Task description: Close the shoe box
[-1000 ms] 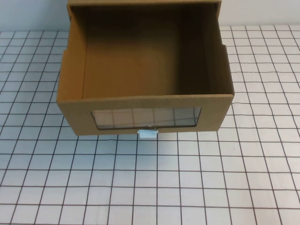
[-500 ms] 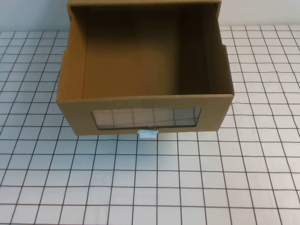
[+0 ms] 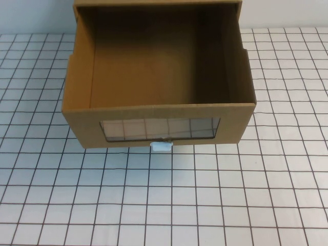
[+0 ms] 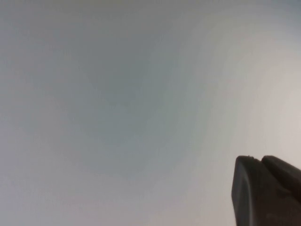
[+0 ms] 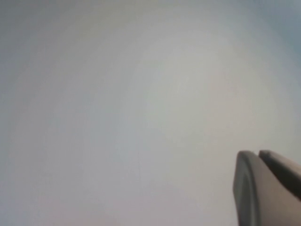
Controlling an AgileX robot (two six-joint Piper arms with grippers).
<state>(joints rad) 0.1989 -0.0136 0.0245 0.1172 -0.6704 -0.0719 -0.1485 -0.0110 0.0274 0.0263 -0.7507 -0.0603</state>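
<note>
So the shoe box [image 3: 159, 82] sits mid-table with its drawer pulled way out toward me, white pull tab [image 3: 161, 147] under the window. My left gripper [image 4: 268, 190] and right gripper [image 5: 268, 188] are up off away from the box, facing blank wall; can't tell their grip state.

The shoe box [image 3: 159, 77] is set on the worktop [image 3: 164, 205] at its far centre, drawer drawn toward the near side. The pull tab [image 3: 161, 147] lies under the front window [image 3: 160, 128]. The left tool [image 4: 265, 190] and right tool [image 5: 268, 188] are held off the worktop, facing blank surface.
</note>
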